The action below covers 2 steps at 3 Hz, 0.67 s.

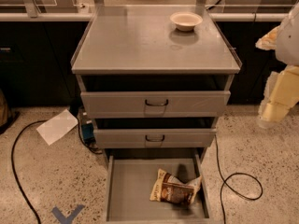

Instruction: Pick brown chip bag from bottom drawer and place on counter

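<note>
At right edge, tool (276, 99) apparently cut off by frame

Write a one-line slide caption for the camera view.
Open bottom drawer holds brown chip bag; gripper hangs right of the counter.

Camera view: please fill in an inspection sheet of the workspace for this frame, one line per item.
Surface: counter, grey metal top, holds one bowl.
Job's things: brown chip bag lies in the open bottom drawer, right of middle; not yet lifted.
Clutter: pale bowl near the counter's back edge.
Grippers: gripper at the right edge, beside the counter, far from the bag.
Cables: left cable and right cable, both black, on the floor.
Surroundings: white sheet on the floor; dark cabinets behind.
</note>
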{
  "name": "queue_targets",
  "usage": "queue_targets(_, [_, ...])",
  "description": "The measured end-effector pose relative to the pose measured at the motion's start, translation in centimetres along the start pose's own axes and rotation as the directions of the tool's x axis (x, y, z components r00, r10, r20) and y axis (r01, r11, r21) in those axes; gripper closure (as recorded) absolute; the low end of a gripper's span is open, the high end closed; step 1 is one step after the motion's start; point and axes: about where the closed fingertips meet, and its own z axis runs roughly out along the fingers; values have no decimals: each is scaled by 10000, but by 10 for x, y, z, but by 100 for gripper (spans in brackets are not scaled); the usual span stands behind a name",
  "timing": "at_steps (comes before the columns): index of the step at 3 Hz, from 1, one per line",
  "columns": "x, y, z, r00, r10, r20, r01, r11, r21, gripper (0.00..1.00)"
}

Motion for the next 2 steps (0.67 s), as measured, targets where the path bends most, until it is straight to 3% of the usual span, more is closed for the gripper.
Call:
queue_targets(1, [0,0,0,10000,0,0,0,10000,0,0])
queue_targets(2, [-5,7,1,9991,17,417,-29,9996,279,0])
